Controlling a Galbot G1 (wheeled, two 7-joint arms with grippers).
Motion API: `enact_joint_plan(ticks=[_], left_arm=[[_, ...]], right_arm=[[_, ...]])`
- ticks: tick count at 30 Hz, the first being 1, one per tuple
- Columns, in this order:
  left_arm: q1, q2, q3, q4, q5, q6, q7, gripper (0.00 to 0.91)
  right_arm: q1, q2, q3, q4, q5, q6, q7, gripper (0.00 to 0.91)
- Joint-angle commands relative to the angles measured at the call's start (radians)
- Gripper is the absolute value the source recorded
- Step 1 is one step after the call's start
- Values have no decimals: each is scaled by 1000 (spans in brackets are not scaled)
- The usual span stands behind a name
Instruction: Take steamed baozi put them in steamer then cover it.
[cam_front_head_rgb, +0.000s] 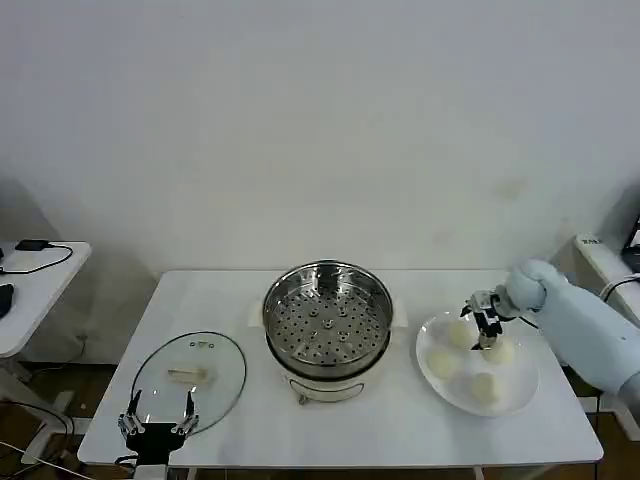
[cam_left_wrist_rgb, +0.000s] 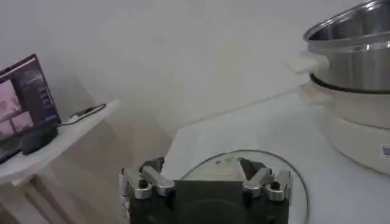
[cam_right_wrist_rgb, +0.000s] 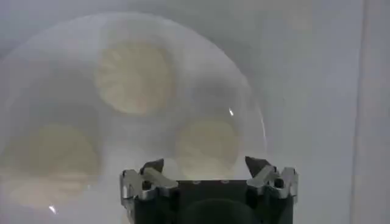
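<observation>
Right gripper (cam_front_head_rgb: 487, 322) hovers over plate (cam_front_head_rgb: 433, 377) of steamed baozi (cam_front_head_rgb: 484, 386), fingers apart; left gripper (cam_front_head_rgb: 157, 416) near glass lid (cam_front_head_rgb: 225, 366), spread; steamer (cam_front_head_rgb: 327, 310) empty at center.

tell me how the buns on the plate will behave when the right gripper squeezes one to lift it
The buns look pleated and rounded, so one could probably roll on the flat plate if nudged. They look like soft dough, likely light and easy to dent under a firm pinch. The open right gripper hovers over them; a gentle, centred close seems safest.
</observation>
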Motion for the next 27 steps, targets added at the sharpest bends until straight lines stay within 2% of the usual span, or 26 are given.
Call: enact_joint_plan(ticks=[1,4,6,8,19,24,27], left_arm=[[5,-2,0,0,2,-4,-4,907],[8,-2,0,-1,2,-5,-6,907],[10,-3,1,-1,2,-6,-7,907],[11,-4,1,-2,3,-6,-9,907],[13,-2,1,-8,2,-5,-12,907],[12,-1,2,-5,2,-5,-13,907],[10,0,4,-2,1,-5,-14,907]], right_arm=[[18,39,-25,-49,-5,1,2,766],[19,39,-27,-49,-5,-4,1,705],[18,37,-27,-48,-5,-5,-1,584],[17,31,-30,-42,-6,-5,-4,554],[25,-10,-36,14,11,-6,-2,554],[88,-85,-62,107,48,-9,-1,554],[177,-136,-120,172,78,-7,-1,554]])
